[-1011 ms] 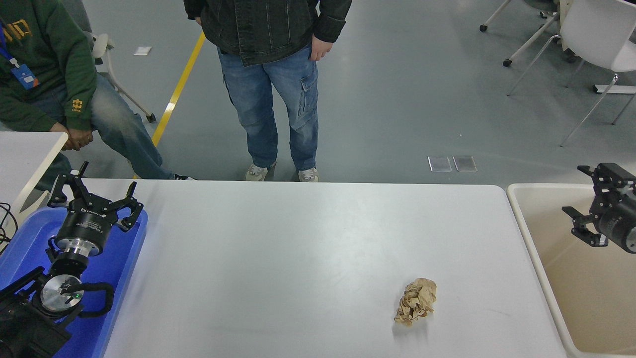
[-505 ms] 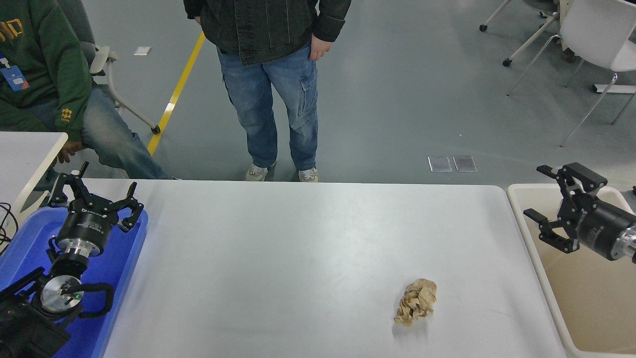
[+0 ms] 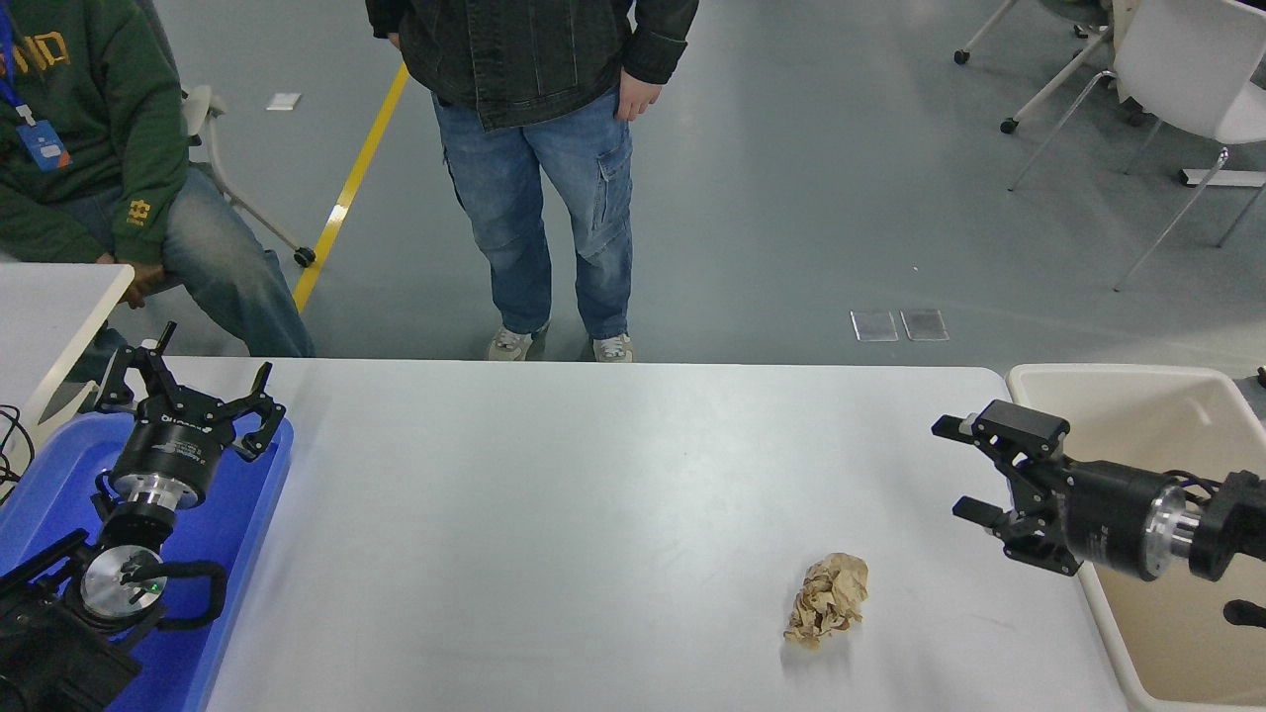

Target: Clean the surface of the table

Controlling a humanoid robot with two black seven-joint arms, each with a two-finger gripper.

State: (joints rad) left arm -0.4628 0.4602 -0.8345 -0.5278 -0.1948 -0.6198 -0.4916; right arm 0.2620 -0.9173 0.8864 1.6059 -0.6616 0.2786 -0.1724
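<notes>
Right gripper (image 3: 964, 470) reaches in over the right edge of the table surface (image 3: 593, 494), fingers spread wide apart, grasping nothing and touching nothing, pointing toward the table's middle. Nearest the robot's side, a crumpled brown paper wad (image 3: 829, 598) lies on the table surface toward the near right corner, apart from the right gripper. The table surface is a broad, smooth, light grey-white top with rounded corners. Just beyond its right edge stands a beige bin (image 3: 1108, 381); nothing can be made out on the part of its floor in view. At the left edge, the left gripper (image 3: 188, 391) is parked over a blue tray (image 3: 247, 514), fingers splayed, holding nothing. Past the far edge, one person (image 3: 539, 148) stands and another (image 3: 89, 158) sits.
</notes>
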